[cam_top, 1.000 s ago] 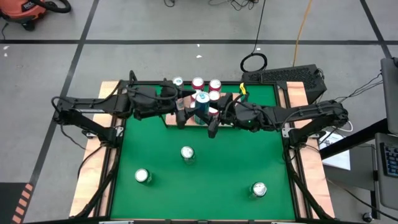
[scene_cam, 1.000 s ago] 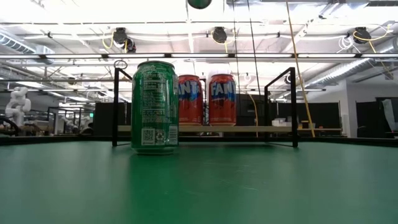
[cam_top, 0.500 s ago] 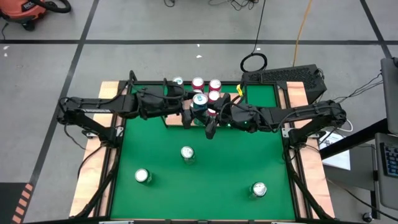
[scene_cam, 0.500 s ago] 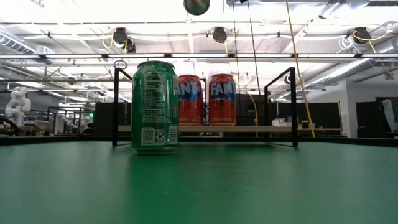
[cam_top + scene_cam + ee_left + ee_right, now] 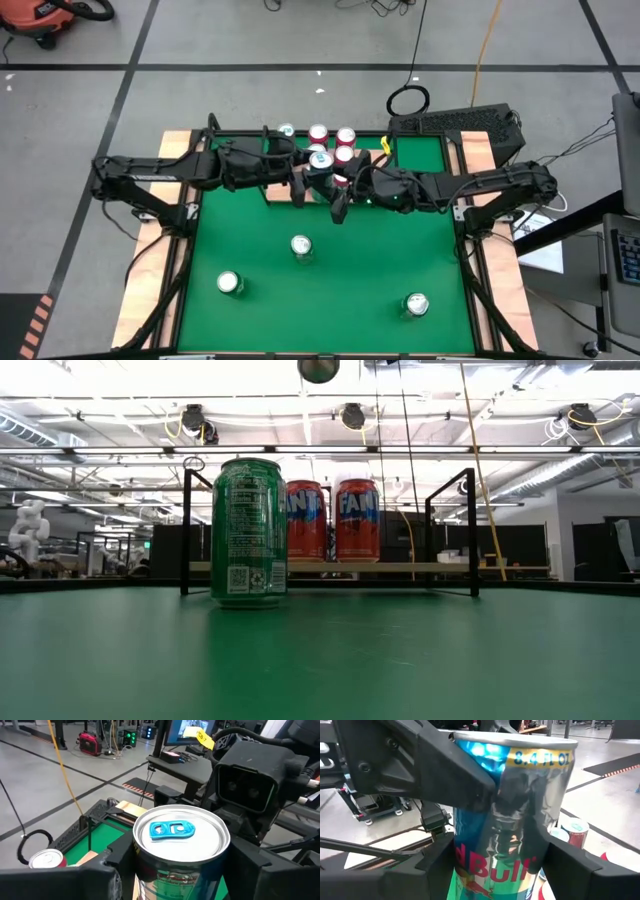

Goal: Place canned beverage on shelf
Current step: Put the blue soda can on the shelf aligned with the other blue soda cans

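Green matting [image 5: 330, 280] covers the table, and at its far edge stands the shelf [image 5: 330, 567]. Just in front of the shelf, a slim blue can [image 5: 322, 163] is held upright in the air, its long axis vertical. It is pinched by the right gripper [image 5: 495, 870]; the left gripper [image 5: 175, 870] is seen flanking it, half closed, contact uncertain. Both arms are equally near.
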Available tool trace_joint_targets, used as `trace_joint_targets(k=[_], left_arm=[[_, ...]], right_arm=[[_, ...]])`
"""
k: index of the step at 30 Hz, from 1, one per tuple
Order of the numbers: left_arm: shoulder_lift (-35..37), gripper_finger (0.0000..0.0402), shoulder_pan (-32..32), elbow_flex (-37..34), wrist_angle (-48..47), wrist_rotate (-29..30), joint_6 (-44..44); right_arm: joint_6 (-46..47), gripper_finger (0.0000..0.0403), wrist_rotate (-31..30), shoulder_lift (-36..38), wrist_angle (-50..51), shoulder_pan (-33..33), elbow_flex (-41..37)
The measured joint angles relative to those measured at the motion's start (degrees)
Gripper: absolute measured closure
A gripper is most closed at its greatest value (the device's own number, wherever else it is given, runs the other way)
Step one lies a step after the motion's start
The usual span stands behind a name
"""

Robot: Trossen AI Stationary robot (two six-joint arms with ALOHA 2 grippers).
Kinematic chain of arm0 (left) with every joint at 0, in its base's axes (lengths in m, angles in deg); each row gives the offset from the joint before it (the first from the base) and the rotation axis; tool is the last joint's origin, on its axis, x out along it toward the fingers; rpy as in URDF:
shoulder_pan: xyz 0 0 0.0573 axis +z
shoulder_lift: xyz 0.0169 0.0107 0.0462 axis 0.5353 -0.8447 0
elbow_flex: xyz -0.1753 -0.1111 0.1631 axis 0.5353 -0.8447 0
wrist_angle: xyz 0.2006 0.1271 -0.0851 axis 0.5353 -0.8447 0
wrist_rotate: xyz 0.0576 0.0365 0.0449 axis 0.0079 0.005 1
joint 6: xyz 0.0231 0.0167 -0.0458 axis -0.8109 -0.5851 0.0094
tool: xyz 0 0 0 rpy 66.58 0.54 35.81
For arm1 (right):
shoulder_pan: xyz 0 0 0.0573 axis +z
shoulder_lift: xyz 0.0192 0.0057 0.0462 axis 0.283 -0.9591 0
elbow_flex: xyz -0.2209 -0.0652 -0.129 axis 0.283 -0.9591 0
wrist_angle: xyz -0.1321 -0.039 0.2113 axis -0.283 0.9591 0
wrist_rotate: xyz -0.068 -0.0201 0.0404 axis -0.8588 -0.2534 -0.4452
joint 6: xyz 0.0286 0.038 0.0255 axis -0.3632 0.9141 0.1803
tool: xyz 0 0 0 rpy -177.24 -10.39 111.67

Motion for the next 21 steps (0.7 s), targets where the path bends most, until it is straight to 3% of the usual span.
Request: trace_joint_targets(k=[11,21], left_arm=[[2.69,0.0191,-0.59,-0.09,2.94,-4.20,0.84],[3.49,0.0191,-1.09,-0.09,2.97,-7.14,2.93]], right_arm=[[8.65,0.0082,6.52,0.13,2.24,0.00,0.11],[11.51,0.0067,9.54,1.59,8.86,0.11,0.13]])
